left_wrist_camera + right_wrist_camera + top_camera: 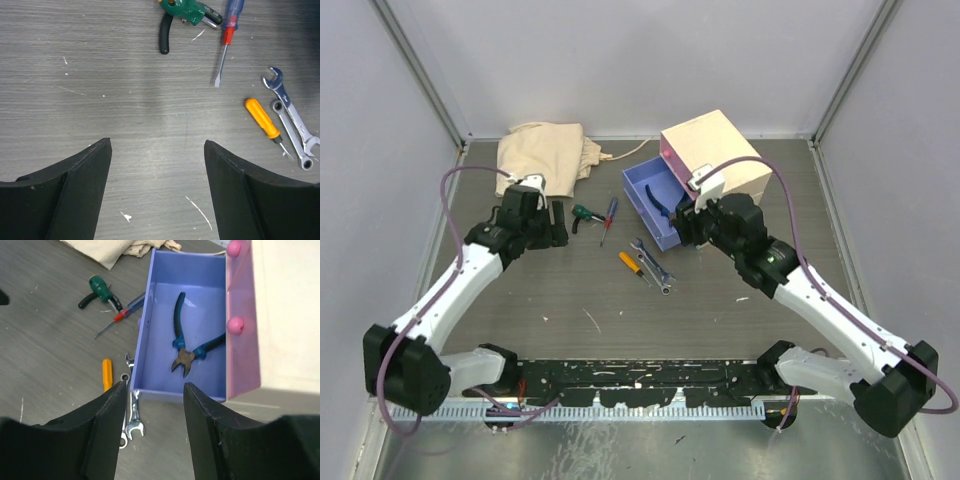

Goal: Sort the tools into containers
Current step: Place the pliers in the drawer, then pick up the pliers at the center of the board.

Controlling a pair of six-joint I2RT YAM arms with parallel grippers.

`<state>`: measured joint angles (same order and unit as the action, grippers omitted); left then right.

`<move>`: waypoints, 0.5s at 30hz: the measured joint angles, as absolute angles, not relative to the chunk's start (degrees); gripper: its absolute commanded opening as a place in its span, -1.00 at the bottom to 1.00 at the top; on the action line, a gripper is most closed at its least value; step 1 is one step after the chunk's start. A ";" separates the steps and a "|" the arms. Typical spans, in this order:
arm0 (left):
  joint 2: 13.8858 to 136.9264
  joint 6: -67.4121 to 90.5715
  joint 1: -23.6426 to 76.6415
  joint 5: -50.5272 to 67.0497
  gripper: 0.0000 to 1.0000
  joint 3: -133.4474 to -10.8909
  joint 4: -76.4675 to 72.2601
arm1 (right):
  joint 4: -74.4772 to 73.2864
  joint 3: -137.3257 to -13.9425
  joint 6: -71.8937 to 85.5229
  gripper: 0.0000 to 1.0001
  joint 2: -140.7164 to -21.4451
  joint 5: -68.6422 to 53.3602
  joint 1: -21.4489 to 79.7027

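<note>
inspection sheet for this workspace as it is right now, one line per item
surface: grey wood-grain table, with white scuffs
job's things: blue-handled pliers lie in the pulled-out blue drawer of the cream chest; green-handled screwdriver, red-and-blue screwdriver, orange-handled screwdriver and two spanners lie on the table
clutter: beige cloth at the far left
grippers: left gripper open, empty, over bare table; right gripper open, empty, by the drawer's near wall
cables: a purple cable runs along the left arm, a second one along the right arm
surroundings: plain grey walls
</note>
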<state>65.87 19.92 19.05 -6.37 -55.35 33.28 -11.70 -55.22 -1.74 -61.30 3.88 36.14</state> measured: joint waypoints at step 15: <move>96.33 20.03 19.05 -8.38 0.01 -67.55 25.93 | -14.81 -42.00 5.17 0.07 -49.71 2.22 36.14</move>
<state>96.33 20.03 19.05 -8.38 -67.55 25.93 -14.81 -42.00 5.17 -49.71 2.22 36.14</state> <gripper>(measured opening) 0.559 0.535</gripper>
